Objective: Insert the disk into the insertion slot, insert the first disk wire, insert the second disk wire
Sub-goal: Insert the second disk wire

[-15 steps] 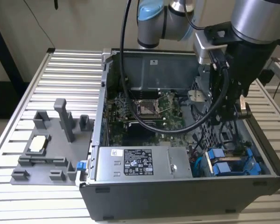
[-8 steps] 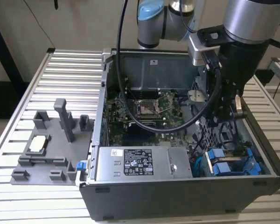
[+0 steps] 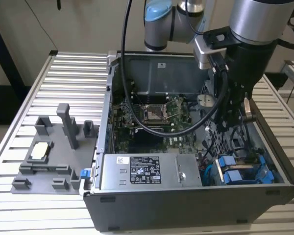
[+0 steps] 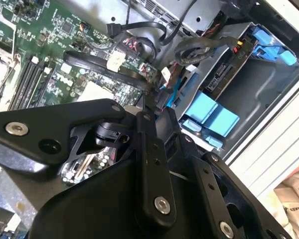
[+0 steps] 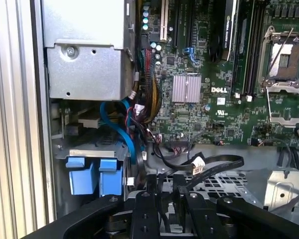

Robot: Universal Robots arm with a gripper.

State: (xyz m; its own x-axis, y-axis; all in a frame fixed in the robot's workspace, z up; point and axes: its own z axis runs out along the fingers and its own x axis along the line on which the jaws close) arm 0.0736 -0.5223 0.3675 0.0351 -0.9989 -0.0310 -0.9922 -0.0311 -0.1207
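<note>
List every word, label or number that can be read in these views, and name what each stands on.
Grey box label, exterior view: print and symbols, too small to read.
Rear wall sticker, exterior view: too small to read.
Motherboard mark, first wrist view: a white brand logo, not quoted.
Other board lettering: too small to read.
</note>
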